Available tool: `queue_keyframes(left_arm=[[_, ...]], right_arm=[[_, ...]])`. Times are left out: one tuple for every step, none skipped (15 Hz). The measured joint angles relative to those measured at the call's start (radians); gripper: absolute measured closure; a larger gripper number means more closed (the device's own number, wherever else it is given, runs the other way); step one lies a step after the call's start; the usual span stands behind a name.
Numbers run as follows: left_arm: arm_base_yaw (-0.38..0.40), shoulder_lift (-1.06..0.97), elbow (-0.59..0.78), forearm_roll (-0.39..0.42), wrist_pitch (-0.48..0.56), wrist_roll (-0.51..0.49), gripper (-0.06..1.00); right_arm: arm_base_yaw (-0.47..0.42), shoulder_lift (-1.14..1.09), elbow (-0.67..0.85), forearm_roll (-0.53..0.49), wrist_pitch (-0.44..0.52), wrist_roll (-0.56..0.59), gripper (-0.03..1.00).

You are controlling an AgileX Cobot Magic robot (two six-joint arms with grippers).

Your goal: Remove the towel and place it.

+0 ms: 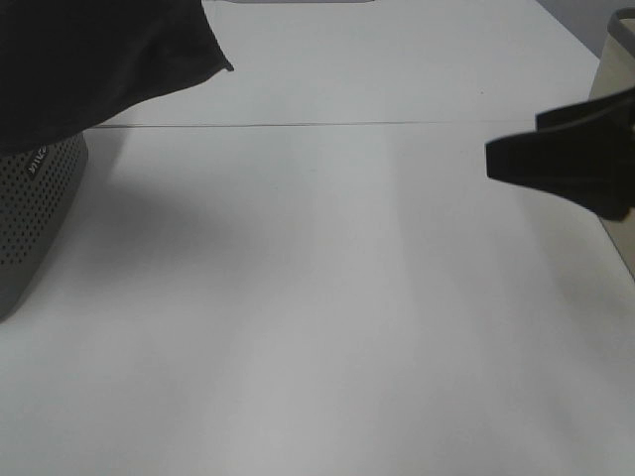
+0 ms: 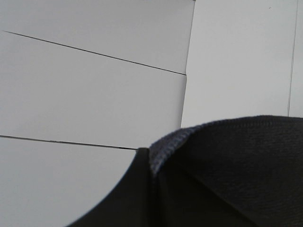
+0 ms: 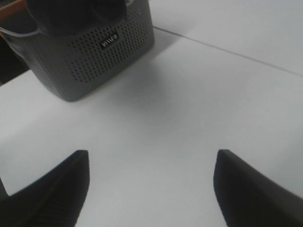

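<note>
The dark charcoal towel (image 1: 94,59) hangs lifted at the far left, above the grey perforated basket (image 1: 30,218), with one corner drooping toward the table. In the left wrist view the towel (image 2: 236,175) fills the near corner and its hemmed edge shows. My left gripper's fingers are hidden in the cloth and it appears shut on the towel. My right gripper (image 1: 516,159) hovers at the right edge of the table, apart from the towel. Its jaws stand open with nothing between them (image 3: 151,189). It faces the basket (image 3: 94,56), where dark cloth (image 3: 71,14) rises from the top.
The white table (image 1: 327,297) has a thin seam line running across the far half. A beige object (image 1: 617,59) stands at the far right edge behind my right arm. Something orange (image 3: 9,7) shows behind the basket.
</note>
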Motion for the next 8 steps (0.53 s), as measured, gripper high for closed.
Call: queue_keyframes(left_arm=[[0.000,0.000,0.000,-0.016,0.000,0.013,0.94],[0.000,0.000,0.000,-0.028,0.000,0.027,0.94],[0.000,0.000,0.000,-0.056,0.000,0.054,0.94],[0.000,0.000,0.000,-0.078,0.000,0.079,0.94],[0.000,0.000,0.000,-0.099,0.000,0.092,0.94],[0.000,0.000,0.000,-0.108,0.000,0.098,0.94],[-0.001,0.000,0.000,-0.115,0.000,0.101,0.94],[-0.001,0.000,0.000,-0.115,0.000,0.103,0.94]], right_arm=[[0.000,0.045,-0.025,0.044,0.027,-0.059,0.26],[0.000,0.123,-0.075,0.117,0.075,-0.156,0.26],[0.015,0.201,-0.124,0.164,0.115,-0.225,0.26],[0.054,0.286,-0.181,0.187,0.129,-0.262,0.26],[0.113,0.368,-0.241,0.193,0.135,-0.275,0.26],[0.172,0.439,-0.300,0.195,0.138,-0.276,0.26],[0.222,0.505,-0.363,0.195,0.141,-0.264,0.26],[0.264,0.564,-0.429,0.188,0.144,-0.233,0.26]])
